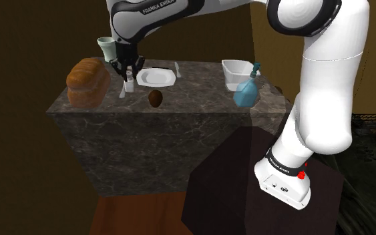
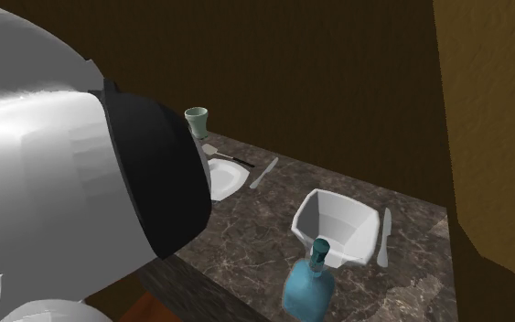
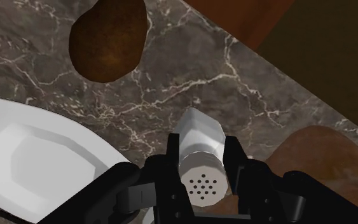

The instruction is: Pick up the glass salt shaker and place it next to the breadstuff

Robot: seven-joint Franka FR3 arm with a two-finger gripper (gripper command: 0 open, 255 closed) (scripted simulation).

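Observation:
My gripper [image 3: 203, 170] is shut on the salt shaker [image 3: 201, 156], a pale cylinder with a perforated cap, and the black fingers [image 3: 173, 160] clasp its upper part on both sides. In the shoulder view the gripper [image 1: 128, 72] holds the shaker [image 1: 129, 85] low over the dark marble counter [image 1: 200, 100], just to the right of the brown bread loaf [image 1: 88, 81]. Whether its base touches the counter I cannot tell. In the wrist view the loaf [image 3: 317, 165] lies close beside the shaker.
A white plate [image 1: 156, 77] and a dark brown oval thing [image 1: 155, 99] lie close by the shaker. A green cup [image 1: 105, 47] stands behind the loaf. A white bowl [image 1: 236, 72] and a blue spray bottle [image 1: 246, 90] stand at the shoulder view's right, with a knife beside the bowl.

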